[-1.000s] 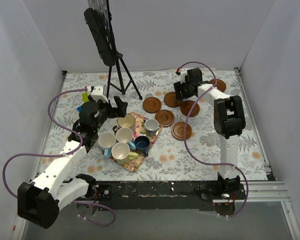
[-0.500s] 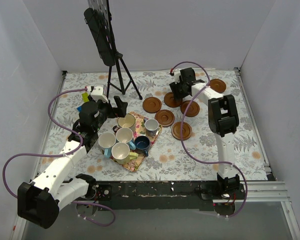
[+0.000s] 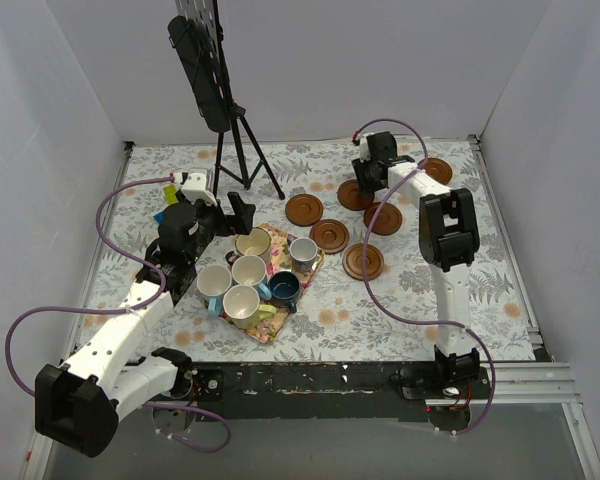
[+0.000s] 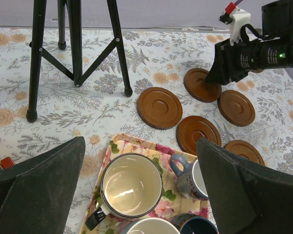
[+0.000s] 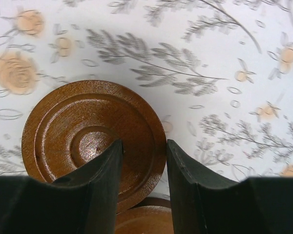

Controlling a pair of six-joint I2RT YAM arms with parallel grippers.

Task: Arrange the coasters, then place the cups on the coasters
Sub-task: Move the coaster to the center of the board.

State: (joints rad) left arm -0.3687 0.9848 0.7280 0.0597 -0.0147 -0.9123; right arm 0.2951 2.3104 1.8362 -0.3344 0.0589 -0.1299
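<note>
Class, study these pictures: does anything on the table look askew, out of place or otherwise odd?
The coasters lie in a ragged cluster, not a row. The coaster under the right gripper sits tight against its neighbour, possibly overlapping it.

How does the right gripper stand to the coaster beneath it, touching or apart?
Touching. In the right wrist view the right gripper straddles the rim of the coaster, though whether its fingers are closed on it I cannot tell.
</note>
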